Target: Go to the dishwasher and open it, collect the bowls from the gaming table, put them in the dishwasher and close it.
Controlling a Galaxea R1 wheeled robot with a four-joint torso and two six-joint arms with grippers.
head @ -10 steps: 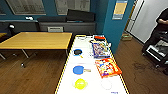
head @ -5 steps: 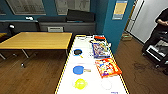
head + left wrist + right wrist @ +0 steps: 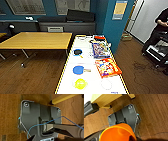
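The gaming table (image 3: pixel 87 78), long and white-topped, runs away from me in the middle of the head view. Three bowls stand in a row along its left half: a yellowish-green bowl (image 3: pixel 80 83) nearest, a blue bowl (image 3: pixel 78 70) behind it, and a dark blue bowl (image 3: pixel 78 52) farther back. Colourful board-game boxes (image 3: pixel 107 67) lie on the right half. In the right wrist view an orange rounded thing (image 3: pixel 117 132) sits close before the dark plate; whether it is held cannot be told. The dishwasher is out of view.
A yellow-topped table (image 3: pixel 37 40) stands to the left over the wooden floor. A white dish (image 3: pixel 106 84) lies near the table's front right. A blue wall corner (image 3: pixel 112 27) rises behind the table's right side. A person (image 3: pixel 160 27) stands at the far right.
The head view has shifted only slightly. The bowls and boxes lie where they were.
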